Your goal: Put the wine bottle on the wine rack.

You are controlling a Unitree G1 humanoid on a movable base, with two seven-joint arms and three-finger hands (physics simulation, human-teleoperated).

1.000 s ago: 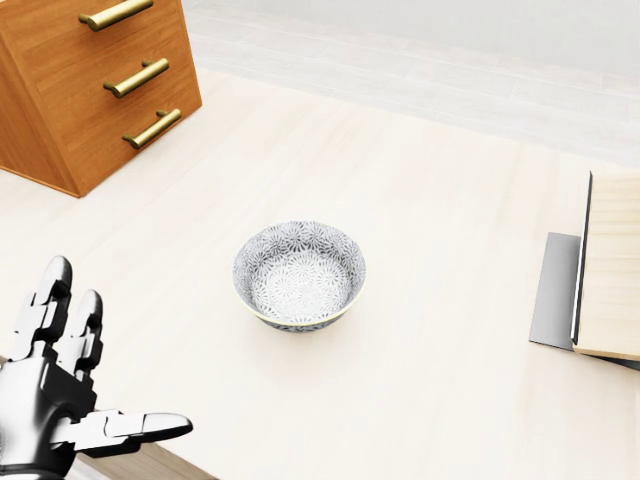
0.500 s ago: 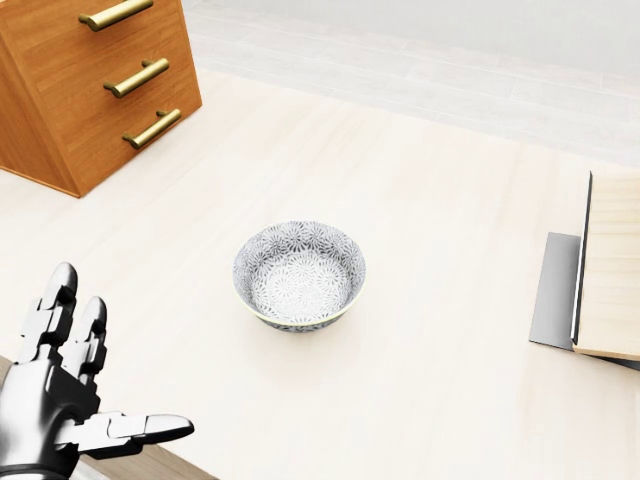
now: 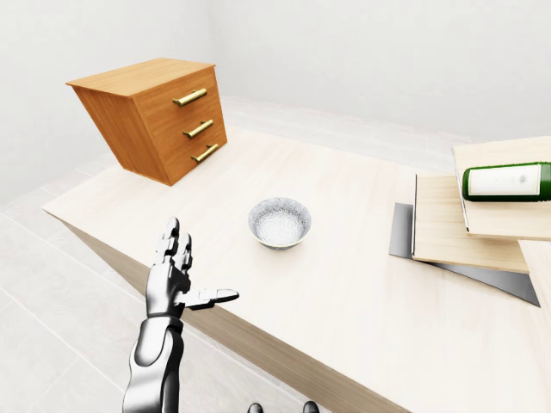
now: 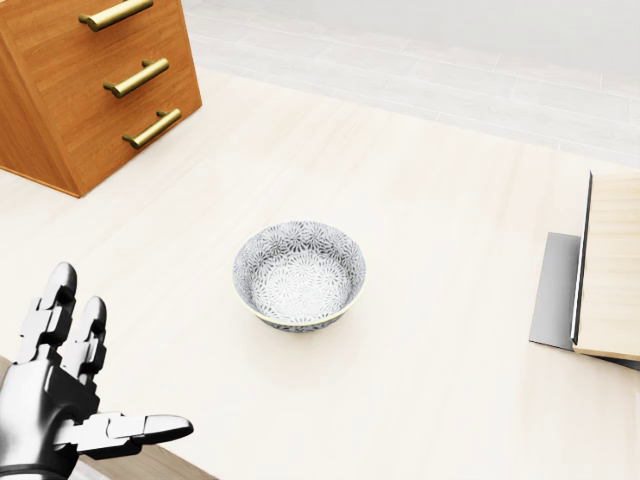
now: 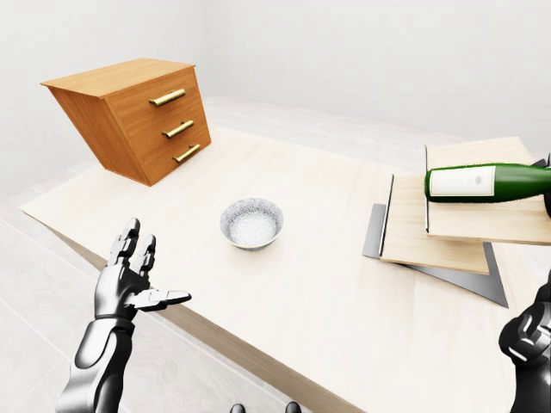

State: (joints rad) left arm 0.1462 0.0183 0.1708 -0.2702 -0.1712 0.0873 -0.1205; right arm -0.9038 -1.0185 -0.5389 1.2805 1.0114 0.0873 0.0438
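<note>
Wine bottle (image 5: 486, 182) lies on its side on top of the stepped wooden wine rack (image 5: 448, 225), right side of right-eye view. Left hand (image 5: 131, 280) empty, fingers spread apart, thumb out, over table (image 5: 310, 284) edge. Right hand (image 5: 527, 337) barely in view at right edge, can't tell its state. Patterned bowl (image 4: 299, 275) mid-table, drawer cabinet (image 3: 157, 116) top left

The wine bottle (image 5: 486, 182) neck and right hand (image 5: 529, 335) fingers run off-frame.

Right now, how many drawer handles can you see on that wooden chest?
3, all brass, stacked on the chest: top handle, middle handle, bottom handle. Other faces are hidden.
</note>
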